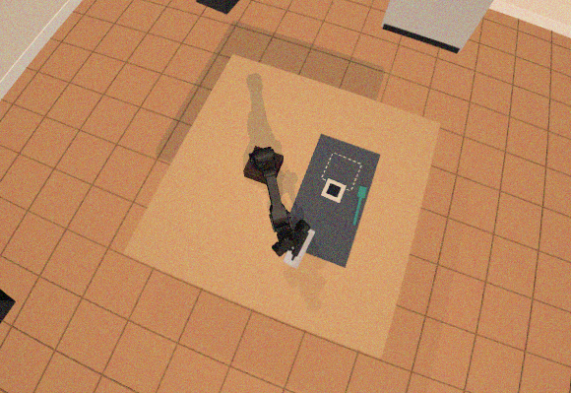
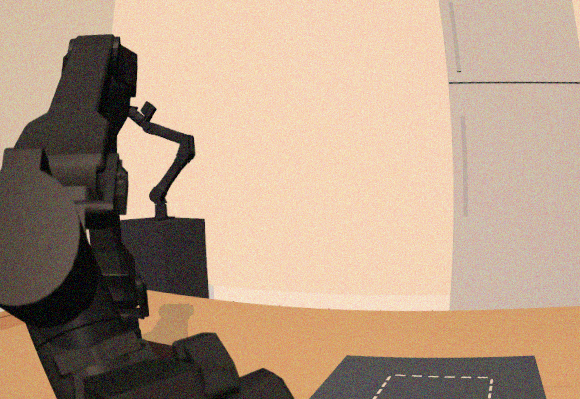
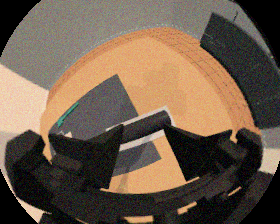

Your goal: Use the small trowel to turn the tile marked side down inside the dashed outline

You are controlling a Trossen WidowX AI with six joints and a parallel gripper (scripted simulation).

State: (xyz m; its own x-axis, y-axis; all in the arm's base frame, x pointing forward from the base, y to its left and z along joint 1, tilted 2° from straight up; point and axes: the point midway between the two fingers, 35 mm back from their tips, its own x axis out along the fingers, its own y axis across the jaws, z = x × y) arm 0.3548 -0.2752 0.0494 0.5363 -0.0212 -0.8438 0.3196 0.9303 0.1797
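From the top, the tile [image 1: 327,196] overlaps the dashed outline's [image 1: 347,157] [image 2: 442,377] near edge, still needing its flip. The exterior hides my tool. By wrist, my fingers stand open, gripping nothing, apparently straddling the black handle [image 3: 146,125] for pickup.

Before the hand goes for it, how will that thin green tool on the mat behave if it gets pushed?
The green tool would probably slide stiffly, given its straight handle. It seems unlikely to roll, since its wide head should steady it. It may swivel, being long and narrow.
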